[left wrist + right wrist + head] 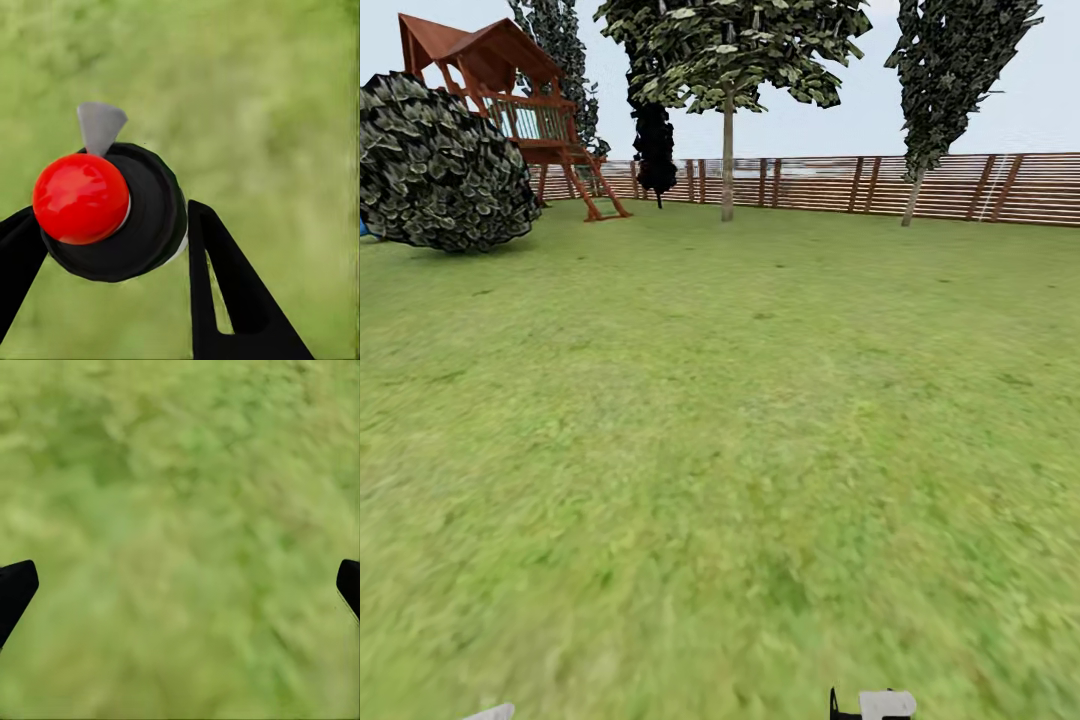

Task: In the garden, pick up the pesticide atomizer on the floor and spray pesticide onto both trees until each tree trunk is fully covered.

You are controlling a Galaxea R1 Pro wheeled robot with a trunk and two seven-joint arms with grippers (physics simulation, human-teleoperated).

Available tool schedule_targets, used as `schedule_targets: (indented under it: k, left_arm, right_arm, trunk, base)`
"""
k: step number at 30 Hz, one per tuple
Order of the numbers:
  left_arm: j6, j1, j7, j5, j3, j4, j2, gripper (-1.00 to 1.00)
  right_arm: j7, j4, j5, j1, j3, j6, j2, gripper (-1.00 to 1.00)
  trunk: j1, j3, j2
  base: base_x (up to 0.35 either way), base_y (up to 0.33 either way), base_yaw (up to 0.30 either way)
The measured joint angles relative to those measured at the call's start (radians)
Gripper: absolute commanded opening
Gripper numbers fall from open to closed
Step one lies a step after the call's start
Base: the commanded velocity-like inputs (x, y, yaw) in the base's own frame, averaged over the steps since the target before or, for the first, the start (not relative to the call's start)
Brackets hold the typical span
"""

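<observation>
Blurry grass (285, 90) beneath round red-capped atomizer (112, 210) (left end effector (112, 255) clamped), right end effector (180, 585) agape.

Black atomizer (139, 225) w/ red top, in left pincer (112, 247), above grass (262, 90)

The head camera looked forward over the grass (720, 450) toward the far fence (920, 185). Both wrist cameras faced down, close above this same grass (180, 510).
</observation>
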Motion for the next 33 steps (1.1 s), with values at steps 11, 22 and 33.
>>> schedule_targets:
  k: [11, 22, 33]
  left_arm:
    - [0.000, 0.000, 0.000, 0.000, 0.000, 0.000, 0.000, -1.00]
    - [0.000, 0.000, 0.000, 0.000, 0.000, 0.000, 0.000, -1.00]
    - [0.000, 0.000, 0.000, -0.001, 0.000, 0.000, 0.000, -1.00]
  right_arm:
    - [0.000, 0.000, 0.000, 0.000, 0.000, 0.000, 0.000, 1.00]
    - [0.000, 0.000, 0.000, 0.000, 0.000, 0.000, 0.000, 1.00]
    - [0.000, 0.000, 0.000, 0.001, 0.000, 0.000, 0.000, 1.00]
  trunk:
    - [0.000, 0.000, 0.000]
    - [0.000, 0.000, 0.000]
    - [0.000, 0.000, 0.000]
  base:
    - [0.338, -0.068, 0.000]
    - [0.339, -0.003, 0.000]
    - [0.339, 0.000, 0.000]
